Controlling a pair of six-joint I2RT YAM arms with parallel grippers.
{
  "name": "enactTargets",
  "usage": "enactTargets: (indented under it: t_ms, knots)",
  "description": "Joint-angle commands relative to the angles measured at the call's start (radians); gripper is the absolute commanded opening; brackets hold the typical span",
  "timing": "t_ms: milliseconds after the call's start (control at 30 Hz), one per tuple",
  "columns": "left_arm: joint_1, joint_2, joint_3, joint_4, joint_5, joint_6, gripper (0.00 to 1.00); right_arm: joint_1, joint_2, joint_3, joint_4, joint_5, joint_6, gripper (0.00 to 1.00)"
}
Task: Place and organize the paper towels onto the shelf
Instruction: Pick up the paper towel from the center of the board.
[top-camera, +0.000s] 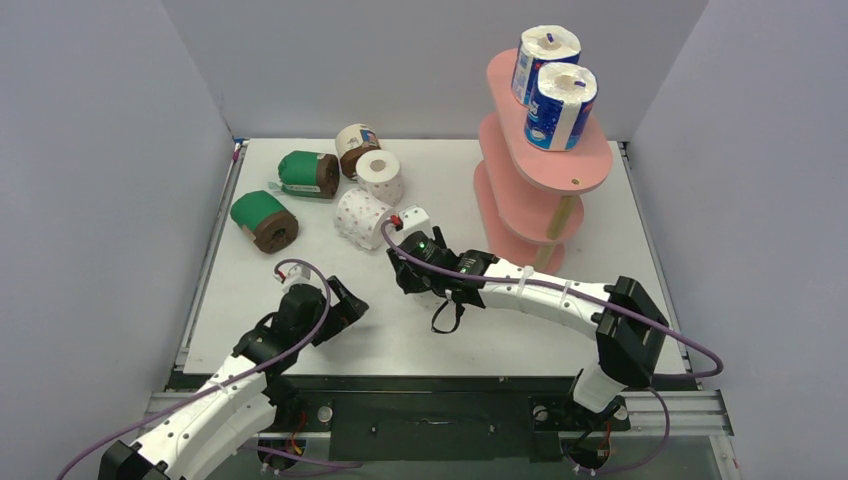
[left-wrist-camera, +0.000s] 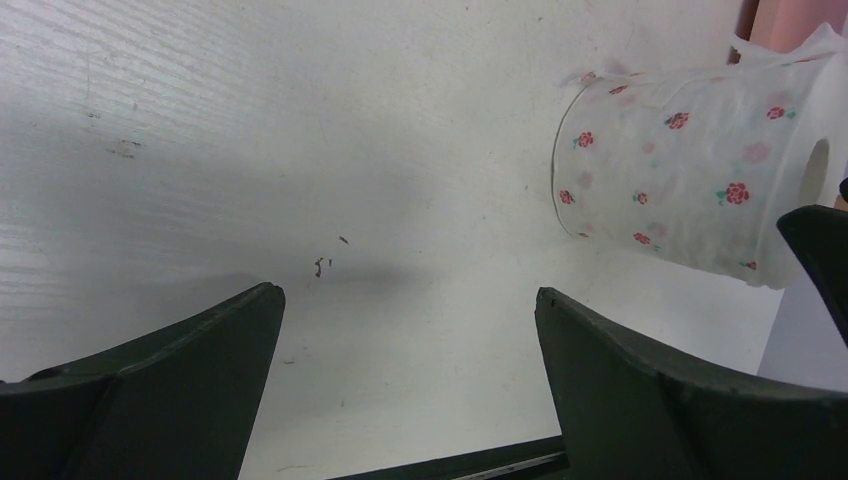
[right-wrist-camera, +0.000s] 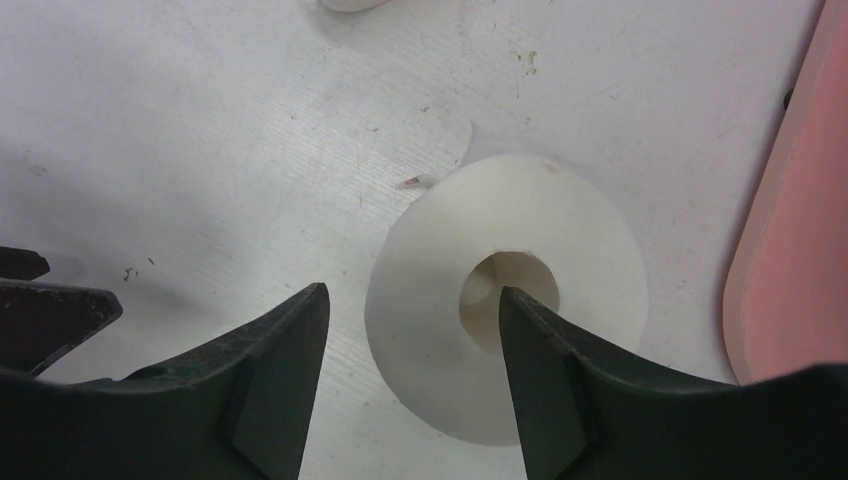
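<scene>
**Two rolls on the shelf, six down on the counter**

So the one in play was a white roll (right-wrist-camera: 560, 220) standing on end on the counter (top-camera: 500, 345). The pink edge of the shelf (top-camera: 595, 160) showed off to one side in the wrist view. The right hand (right-wrist-camera: 412, 295) hung right over the roll, with one finger outside its wall and the other over the core hole. The fingers were partway apart, and we could see a sliver of counter between the outer finger and the roll. To us that looked released, not pinching anything. From the top camera the roll was hidden under the hand.

Up on the shelf's top board we had the rear blue-white roll (top-camera: 548, 48) and the front blue-white roll (top-camera: 560, 105), both upright and close together.

Left of the right hand, the lying dotted roll (top-camera: 362, 217) sat just beside the wrist. The upright dotted roll (top-camera: 380, 175) was behind it, and the cream-wrapped roll (top-camera: 355, 148) was just beside that one. The far green roll (top-camera: 305, 172) and the near green roll (top-camera: 262, 220) lay on their sides toward the left edge.

The left hand (top-camera: 350, 308) hovered over bare counter with its fingers spread wide, holding nothing. Its own camera showed a rose-print roll (left-wrist-camera: 680, 180) ahead on the right, and we couldn't tell which one that was.
</scene>
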Motion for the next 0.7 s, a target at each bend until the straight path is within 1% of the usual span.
enactTargets:
  t_ms: [0, 433, 567, 667]
  knots:
    - [0.007, -0.004, -0.01, 0.042, 0.003, -0.004, 0.97, 0.009, 0.02, 0.037, -0.014, 0.012, 0.0, 0.58]
    - [0.007, -0.024, -0.03, 0.037, 0.01, -0.013, 0.97, 0.007, 0.081, 0.051, -0.029, 0.032, -0.003, 0.54]
    - [0.007, -0.027, -0.034, 0.037, 0.01, -0.015, 0.97, 0.006, 0.09, 0.051, -0.033, 0.036, -0.005, 0.5]
    - [0.007, -0.027, -0.033, 0.037, 0.009, -0.015, 0.97, 0.006, 0.082, 0.047, -0.035, 0.046, -0.002, 0.44]
